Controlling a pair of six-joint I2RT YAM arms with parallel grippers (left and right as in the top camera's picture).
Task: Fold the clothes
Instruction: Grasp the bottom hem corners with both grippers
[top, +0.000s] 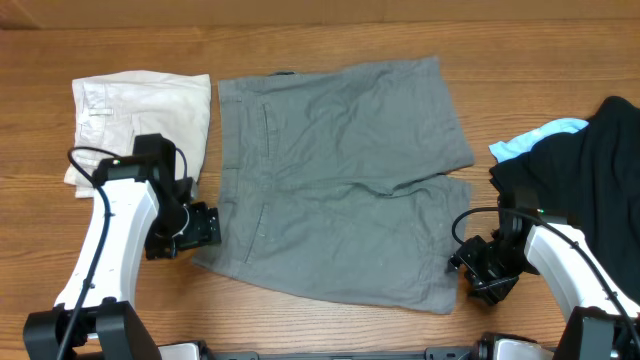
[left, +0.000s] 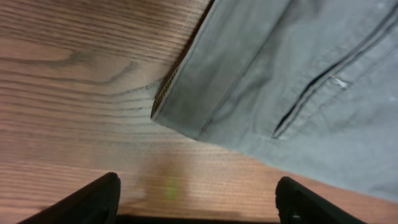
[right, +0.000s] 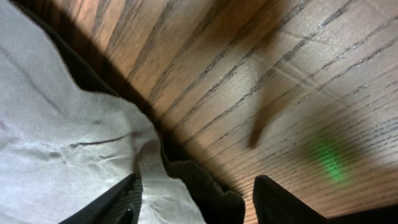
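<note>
Grey shorts lie spread flat in the middle of the counter, and you have both arms low at their near edge. Your left pincer is spread wide over bare wood just short of the waistband corner; your right pincer is spread too, one finger beside the leg hem. Farther back, folded cream shorts sit just left of the grey pair, and at the right a black garment lies over a light-blue garment.
</note>
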